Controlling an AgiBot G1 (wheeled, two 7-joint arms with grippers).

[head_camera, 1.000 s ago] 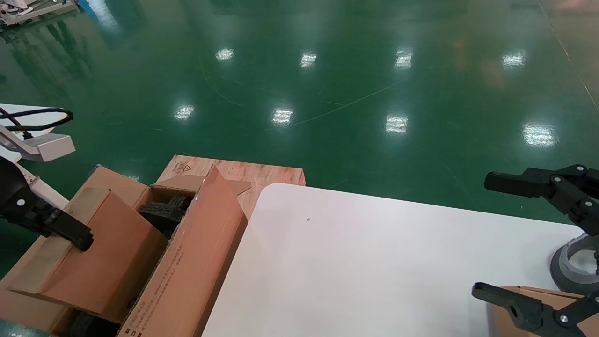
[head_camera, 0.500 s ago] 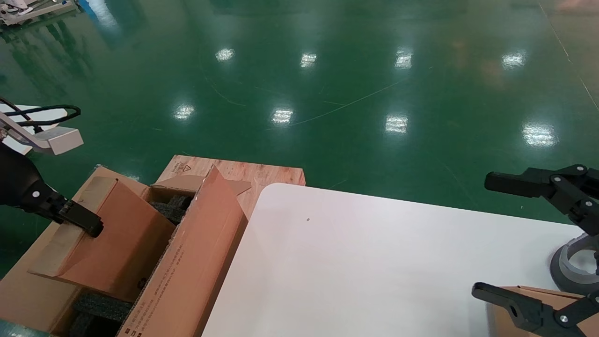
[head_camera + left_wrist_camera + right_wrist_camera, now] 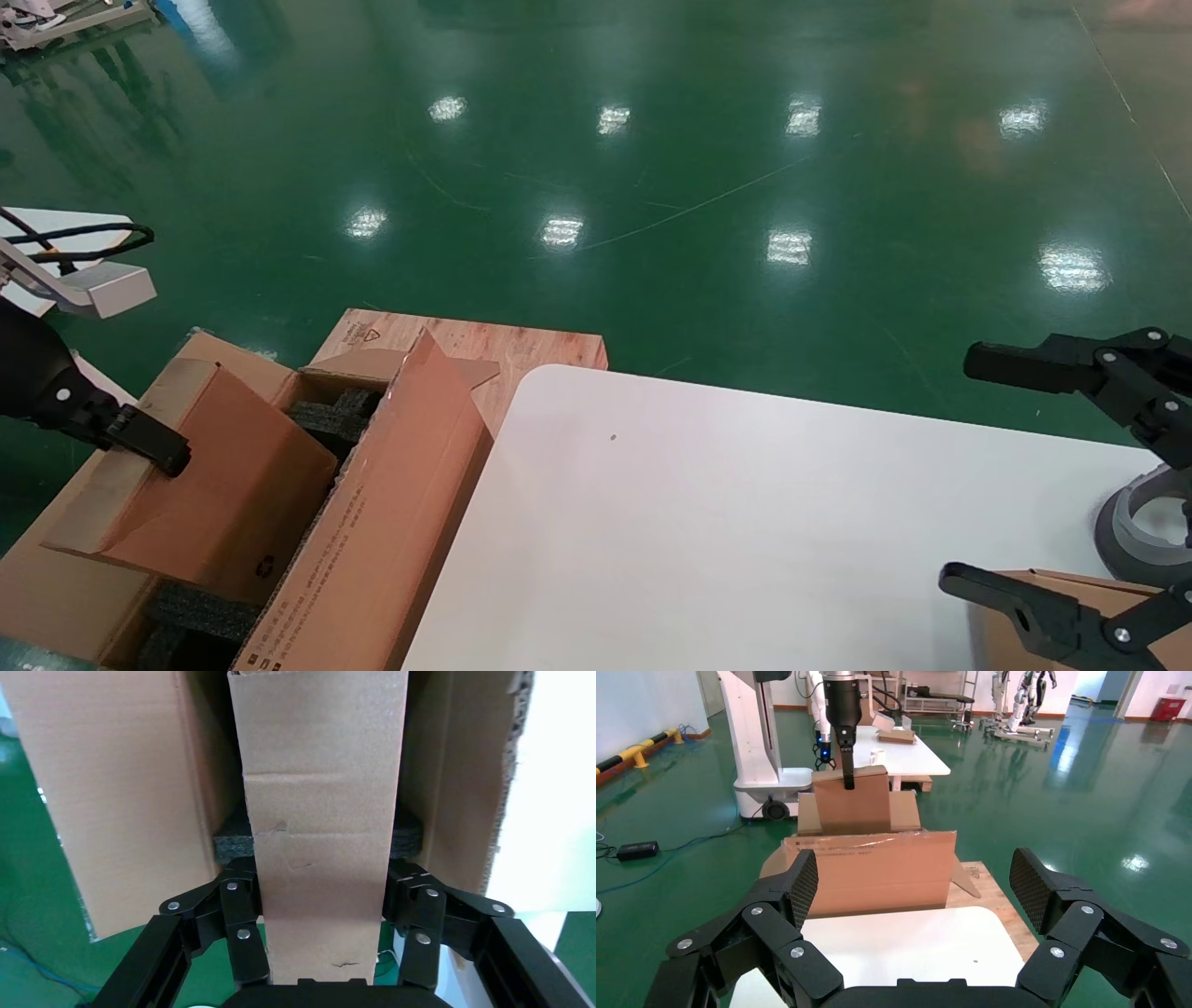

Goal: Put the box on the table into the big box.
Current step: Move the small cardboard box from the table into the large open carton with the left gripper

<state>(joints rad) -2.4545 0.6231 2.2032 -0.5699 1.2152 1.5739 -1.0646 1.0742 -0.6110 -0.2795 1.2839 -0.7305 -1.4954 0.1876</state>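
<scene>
2 cartons nested | big box [image 3: 372,522] beside bench [image 3: 745,531], black foam inside | box [image 3: 200,485] tilted, lower edge inside big box: judged light, stiff, thin walls dent | left end effector [image 3: 320,913] pinches its top edge, apt hold | right end effector [image 3: 916,903] spread, parked over bench

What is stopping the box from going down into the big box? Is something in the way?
Nothing visible blocks it. The left gripper is shut on the box, which already hangs tilted between the big box's tall flaps. Under it lie only the black foam blocks. The right gripper waits open, far off over the table.
</scene>
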